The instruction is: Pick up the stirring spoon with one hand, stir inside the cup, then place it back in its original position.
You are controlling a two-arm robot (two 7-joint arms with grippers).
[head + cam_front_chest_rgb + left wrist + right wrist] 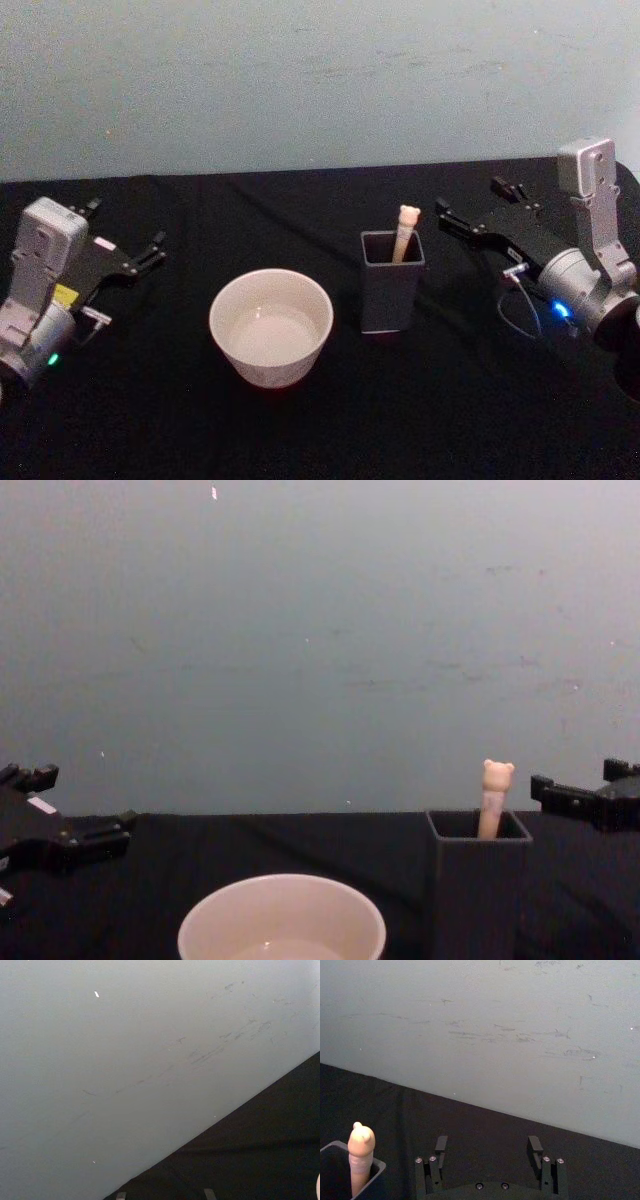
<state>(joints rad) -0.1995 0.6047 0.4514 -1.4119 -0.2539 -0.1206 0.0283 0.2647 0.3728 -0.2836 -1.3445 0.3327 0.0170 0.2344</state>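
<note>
- stirring spoon (406,231) stands upright in the dark grey holder (391,290), bear-head end sticking out the top
- cup (271,326) on the black table (300,210), just left of the holder, not touching
- right gripper (478,208) right of the holder, fingers apart, nothing held
- left gripper (125,234) at the table's left side, fingers apart, nothing held

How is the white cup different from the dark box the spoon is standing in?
The cup is round, cream-white and wide; the holder is square, dark grey and narrow. The cup is lower, the holder stands taller. The cup has no spoon in it, while the holder has the stirring spoon upright inside. Both stand upright, open at the top, on the black tablecloth.
</note>
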